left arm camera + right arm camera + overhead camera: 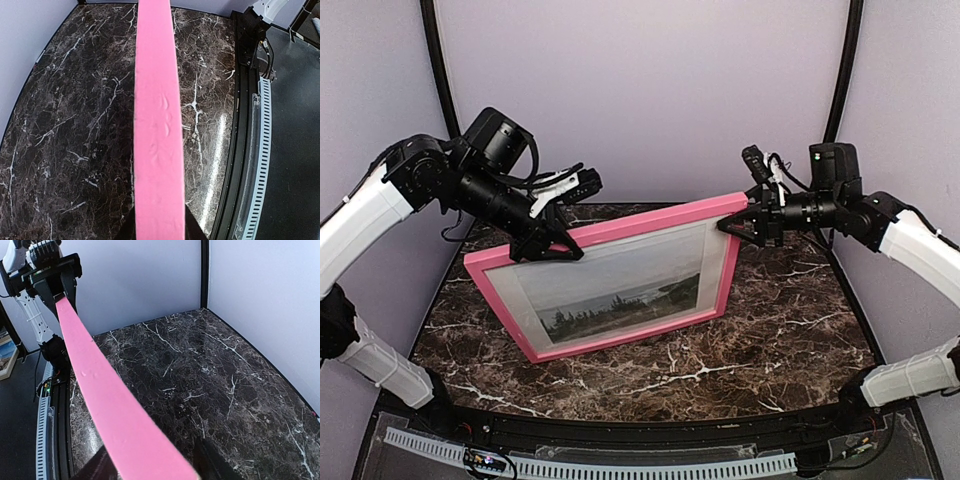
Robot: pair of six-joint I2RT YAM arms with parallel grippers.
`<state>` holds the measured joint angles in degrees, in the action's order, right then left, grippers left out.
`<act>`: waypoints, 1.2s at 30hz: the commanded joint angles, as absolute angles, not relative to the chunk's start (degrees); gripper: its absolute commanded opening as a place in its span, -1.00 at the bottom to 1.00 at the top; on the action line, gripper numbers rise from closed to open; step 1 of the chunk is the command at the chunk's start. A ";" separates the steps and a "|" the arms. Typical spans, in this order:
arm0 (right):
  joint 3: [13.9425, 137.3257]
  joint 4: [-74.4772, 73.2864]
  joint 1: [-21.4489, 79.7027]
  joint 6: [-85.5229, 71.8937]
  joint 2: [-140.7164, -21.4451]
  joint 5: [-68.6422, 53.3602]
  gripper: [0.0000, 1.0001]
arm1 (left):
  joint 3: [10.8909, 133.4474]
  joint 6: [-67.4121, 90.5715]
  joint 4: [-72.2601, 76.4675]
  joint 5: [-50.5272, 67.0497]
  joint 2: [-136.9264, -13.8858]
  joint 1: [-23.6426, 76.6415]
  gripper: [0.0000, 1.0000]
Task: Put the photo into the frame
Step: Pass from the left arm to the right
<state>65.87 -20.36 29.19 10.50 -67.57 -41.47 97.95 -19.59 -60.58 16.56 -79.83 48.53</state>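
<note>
One frame (620, 228), photo (625, 298) inside, rail between left fingers (538, 246), right fingers (742, 228)

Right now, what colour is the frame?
Pink; the frame shows best in the top view.

Robotics lab booth, plain pale walls (650, 90), marble-patterned table (790, 340), cable track (620, 466) along edge

Pink frame (650, 222), dark white-veined marble table (770, 330)
</note>
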 commanded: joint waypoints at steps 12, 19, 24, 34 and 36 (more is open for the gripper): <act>65.44 -22.38 30.01 14.15 -68.29 -45.54 -0.54 | 96.03 -20.19 -51.22 19.98 -78.94 46.63 -0.91; 65.60 -23.96 30.06 14.84 -68.42 -45.55 -0.78 | 94.11 -18.62 -49.71 17.30 -78.96 46.30 -0.46; 65.13 -23.97 30.06 14.96 -68.03 -45.03 -0.90 | 93.41 -18.38 -48.22 15.39 -78.46 46.10 -0.24; 64.87 -23.69 29.67 13.19 -68.86 -42.87 -0.97 | 90.62 -17.04 -42.04 7.70 -73.90 45.34 0.36; 64.86 -23.82 29.33 12.39 -69.43 -42.45 -0.98 | 89.95 -16.41 -39.91 4.14 -72.68 45.16 0.46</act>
<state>64.77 -26.72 29.65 14.20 -68.60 -44.93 91.22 -18.15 -45.82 10.81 -77.14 45.56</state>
